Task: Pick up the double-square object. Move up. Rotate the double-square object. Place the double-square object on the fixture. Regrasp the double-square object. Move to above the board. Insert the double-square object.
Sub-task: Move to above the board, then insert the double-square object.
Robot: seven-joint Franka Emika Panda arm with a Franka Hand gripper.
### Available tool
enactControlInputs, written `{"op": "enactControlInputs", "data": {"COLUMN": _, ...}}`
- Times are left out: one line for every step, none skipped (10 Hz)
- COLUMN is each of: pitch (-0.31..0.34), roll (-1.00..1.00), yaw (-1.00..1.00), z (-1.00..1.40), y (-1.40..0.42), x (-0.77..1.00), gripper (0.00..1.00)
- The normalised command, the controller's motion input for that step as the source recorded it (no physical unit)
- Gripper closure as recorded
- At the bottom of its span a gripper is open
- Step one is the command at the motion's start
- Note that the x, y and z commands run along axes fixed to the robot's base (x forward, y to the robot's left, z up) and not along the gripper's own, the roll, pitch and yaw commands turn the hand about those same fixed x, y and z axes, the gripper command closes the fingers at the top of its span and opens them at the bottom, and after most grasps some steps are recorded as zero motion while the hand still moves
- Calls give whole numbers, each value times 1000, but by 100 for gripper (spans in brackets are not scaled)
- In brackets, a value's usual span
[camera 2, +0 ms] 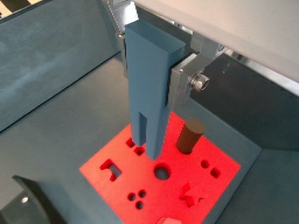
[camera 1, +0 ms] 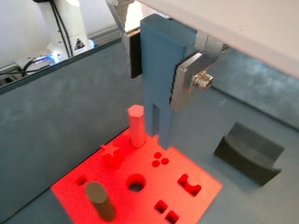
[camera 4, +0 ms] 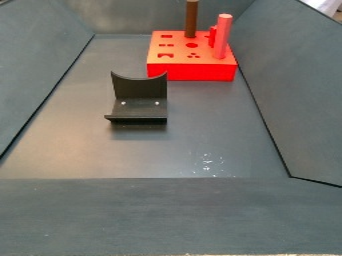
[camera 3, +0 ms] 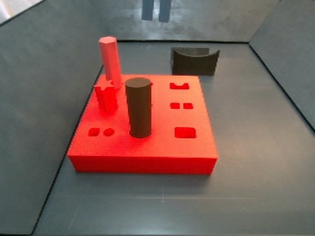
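The double-square object (camera 1: 159,109) is a grey-blue bar hanging upright, its two square prongs pointing down. My gripper (camera 1: 162,74) is shut on its upper part, a silver finger (camera 1: 188,80) pressed to one side. It hangs above the red board (camera 1: 184,203), close to the red hexagonal post (camera 1: 135,124). Both wrist views show this grip, with the gripper (camera 2: 152,70) on the bar (camera 2: 145,114) over the board (camera 2: 111,153). In a side view only the prong tips (camera 3: 154,9) show, high above the board (camera 3: 145,147). The fixture (camera 3: 193,61) stands apart, bare.
A dark grey cylinder (camera 3: 136,107) and the red post (camera 3: 109,61) stand upright on the board. The fixture (camera 4: 136,97) sits on the dark floor in front of the board (camera 4: 171,62). Sloped dark walls (camera 4: 40,90) close in the workspace.
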Motion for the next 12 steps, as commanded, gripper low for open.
{"op": "enactControlInputs", "data": {"pitch": -44, "roll": -218, "yaw": -19, "z": 3, "y": 8, "x": -49, "gripper": 100}}
{"op": "enactControlInputs", "data": {"pitch": 0, "roll": -236, "yaw": 554, "z": -769, "y": 109, "x": 614, "gripper": 100}}
{"op": "enactControlInputs", "data": {"pitch": 0, "roll": -221, "yaw": 577, "z": -754, "y": 109, "x": 586, "gripper": 100}}
{"op": "enactControlInputs", "data": {"pitch": 0, "roll": -229, "yaw": 583, "z": -737, "y": 103, "x": 583, "gripper": 100}}
{"op": "enactControlInputs", "data": {"pitch": 0, "roll": -196, "yaw": 457, "z": -731, "y": 0, "x": 669, "gripper": 100}}
{"op": "enactControlInputs", "data": {"pitch": 11, "roll": 0, "yaw": 186, "z": -726, "y": -329, "x": 843, "gripper": 100}}
{"op": "enactControlInputs", "data": {"pitch": 0, "roll": 0, "yaw": 0, "z": -771, "y": -280, "x": 640, "gripper": 100}}
{"op": "enactControlInputs", "data": {"pitch": -83, "roll": 0, "yaw": -137, "z": -820, "y": -229, "x": 431, "gripper": 100}}
{"op": "enactControlInputs", "data": {"pitch": -27, "roll": 81, "yaw": -351, "z": -697, "y": -143, "x": 374, "gripper": 100}}
{"op": "enactControlInputs", "data": {"pitch": 0, "roll": 114, "yaw": -417, "z": -503, "y": -40, "x": 214, "gripper": 100}}
{"op": "enactControlInputs", "data": {"pitch": 0, "roll": 116, "yaw": -134, "z": -360, "y": 0, "x": -9, "gripper": 100}}
{"op": "enactControlInputs", "data": {"pitch": -16, "roll": 79, "yaw": 0, "z": -320, "y": 0, "x": -54, "gripper": 100}}
